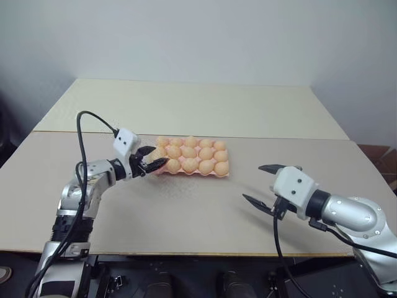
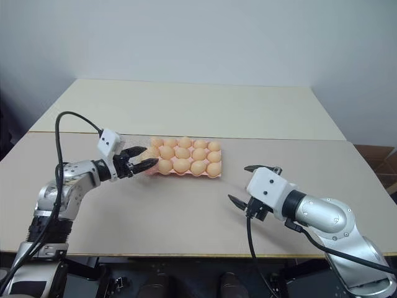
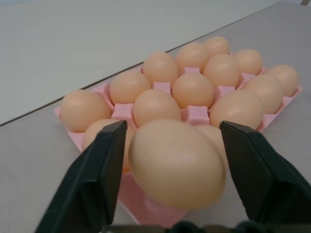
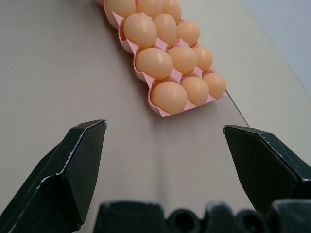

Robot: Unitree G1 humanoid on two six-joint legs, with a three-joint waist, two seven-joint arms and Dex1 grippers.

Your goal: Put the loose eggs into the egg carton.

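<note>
Left end effector (image 3: 170, 141) parted — egg (image 3: 177, 162) between, right end effector (image 4: 170, 160) wide

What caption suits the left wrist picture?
An egg between the left gripper's parted fingers, at the pink egg carton.

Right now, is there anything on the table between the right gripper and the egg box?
No. From the right gripper to the egg carton it is just bare table, seen in the right wrist view.

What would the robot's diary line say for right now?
left gripper: open around last egg at egg carton corner | right gripper: open, empty, above table | carton: other cups filled
</note>
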